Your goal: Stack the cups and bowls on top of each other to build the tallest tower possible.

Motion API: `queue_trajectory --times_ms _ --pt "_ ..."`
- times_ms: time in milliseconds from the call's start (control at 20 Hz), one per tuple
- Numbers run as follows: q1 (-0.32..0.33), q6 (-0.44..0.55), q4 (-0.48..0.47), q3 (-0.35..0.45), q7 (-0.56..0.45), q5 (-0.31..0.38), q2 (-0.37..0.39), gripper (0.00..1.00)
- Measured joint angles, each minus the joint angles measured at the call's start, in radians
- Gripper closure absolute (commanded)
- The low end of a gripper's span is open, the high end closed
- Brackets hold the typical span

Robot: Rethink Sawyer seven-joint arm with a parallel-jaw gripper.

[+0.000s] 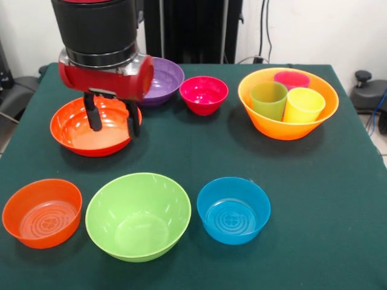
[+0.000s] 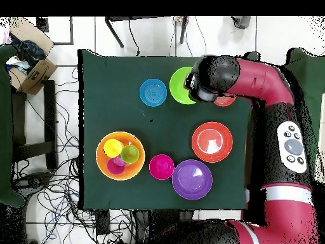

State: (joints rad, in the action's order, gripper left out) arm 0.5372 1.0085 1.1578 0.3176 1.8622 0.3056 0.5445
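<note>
My gripper (image 1: 115, 131) hangs open high above the gap between the lime green bowl and the small orange bowl; nothing is between its fingers. In the overhead view the arm's wrist hides the gripper and the wide red-orange bowl (image 2: 212, 142) lies free. The big orange bowl (image 1: 289, 124) at the right holds three upright cups: green (image 1: 269, 99), yellow (image 1: 302, 104) and magenta-purple (image 1: 291, 78). Singly on the cloth are a purple bowl (image 1: 164, 78), a pink bowl (image 1: 204, 93), a small orange bowl (image 1: 42, 211), a lime green bowl (image 1: 138, 214) and a small blue bowl (image 1: 233, 209).
The table (image 1: 181, 151) is covered with a dark green cloth. In the overhead view the arm (image 2: 254, 76) reaches across the small orange bowl (image 2: 224, 100). A cardboard box (image 2: 32, 70) and cables lie on the floor beside the table.
</note>
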Motion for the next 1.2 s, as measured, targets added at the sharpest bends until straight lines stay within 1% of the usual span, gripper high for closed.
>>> queue_trajectory --times_ms 200,450,500,600,800,1200 --pt "0.023 -0.015 0.052 0.000 0.000 0.024 0.024 0.00" --pt "0.051 -0.066 0.127 0.000 0.000 0.055 0.056 0.00" --pt "0.060 -0.093 0.157 0.000 0.000 0.069 0.068 0.00" --pt "0.067 -0.118 0.184 0.000 0.000 0.081 0.078 0.00" --pt "0.071 -0.151 0.227 0.000 0.000 0.110 0.094 0.00" --pt "0.071 -0.184 0.279 0.000 0.000 0.150 0.107 0.00"
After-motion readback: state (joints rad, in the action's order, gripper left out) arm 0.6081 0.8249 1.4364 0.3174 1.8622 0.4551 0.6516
